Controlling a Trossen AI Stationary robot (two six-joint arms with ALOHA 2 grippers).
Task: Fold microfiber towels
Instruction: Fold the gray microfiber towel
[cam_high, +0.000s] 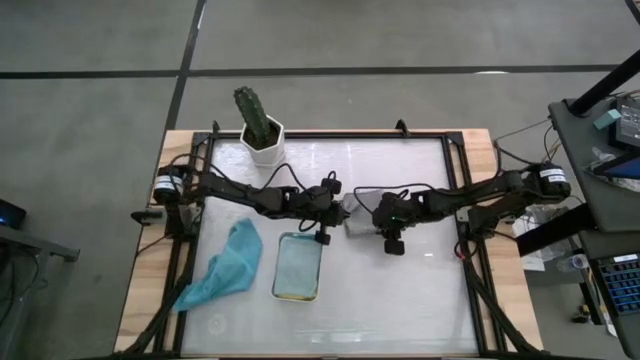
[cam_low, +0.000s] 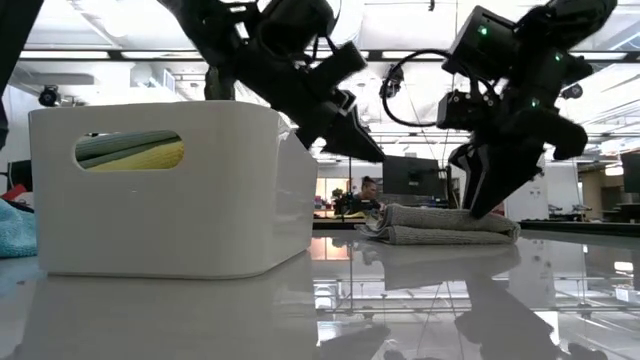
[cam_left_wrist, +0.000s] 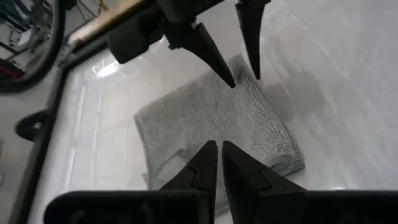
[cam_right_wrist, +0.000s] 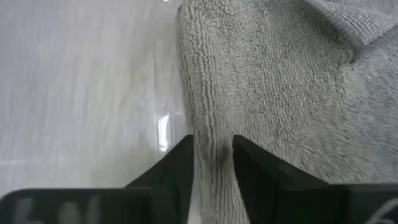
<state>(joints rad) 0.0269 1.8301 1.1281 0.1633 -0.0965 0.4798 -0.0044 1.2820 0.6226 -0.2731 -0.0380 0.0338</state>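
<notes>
Glossy white table top (cam_high: 400, 290) on a wood frame, bare concrete floor around it; low view looks into an open office behind. Landmark: the white tray (cam_high: 297, 267) near table centre.

Both arms reach in from opposite sides and meet just behind the tray, over a folded grey towel (cam_high: 356, 216) lying flat on the table. Left gripper (cam_left_wrist: 219, 149) slants down above the towel's near edge, fingers pressed together, holding nothing. Right gripper (cam_right_wrist: 211, 149) points steeply down at the towel's far side; its fingers (cam_right_wrist: 177, 163) stand slightly apart with the towel's folded edge running between them. Real grip or only straddling: hard to say.

Teal towel (cam_high: 225, 265) lies crumpled just left of the tray, one corner trailing toward the table's front edge. Inside the tray, yellow towel (cam_low: 150, 156) and pale green towel (cam_low: 125, 142) show through the handle slot in low view; from above the contents are a pale blue-green patch with a strip of yellow at the front edge. Potted cactus (cam_high: 260, 125) well behind the tray, at the back edge.
</notes>
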